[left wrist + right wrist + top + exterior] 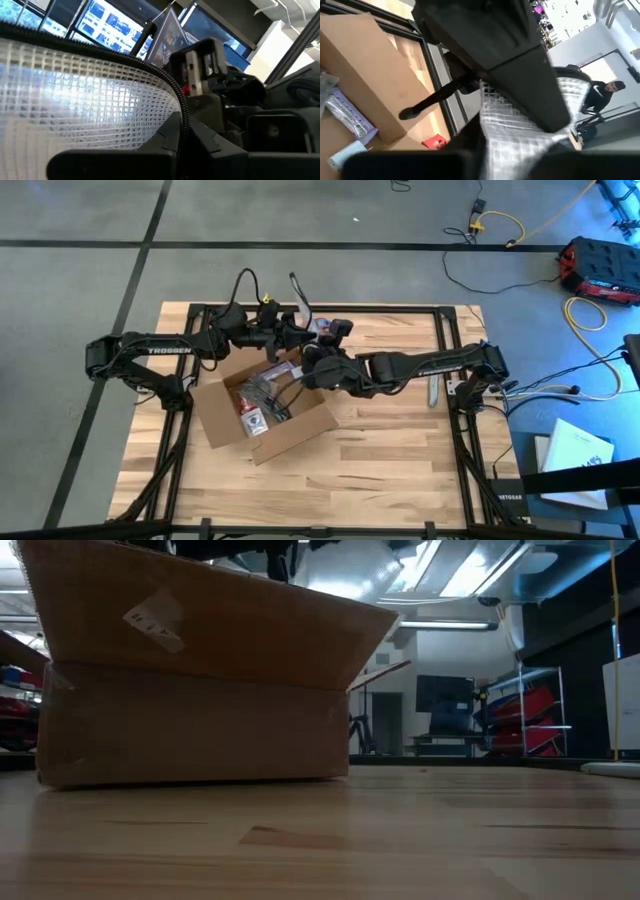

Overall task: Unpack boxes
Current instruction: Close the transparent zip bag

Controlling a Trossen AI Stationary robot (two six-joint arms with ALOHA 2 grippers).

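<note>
Mesh bag (75, 100) up between two grippers, above the open box (215, 418) on the table (400, 470).
Box sat just beneath both grippers, packets inside. Left gripper (297, 333) pressed together, bag right against it; could not tell the right gripper's (317, 352) hold. Best raised straight, clear of flaps, before any release.

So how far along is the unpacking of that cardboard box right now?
Early to midway. Done: the box sits open on the table. In hand: both tools, left and right, meet above the box's far edge around a clear gridded plastic bag; the right tool looks shut on it. Left: packaged items remain inside.
</note>
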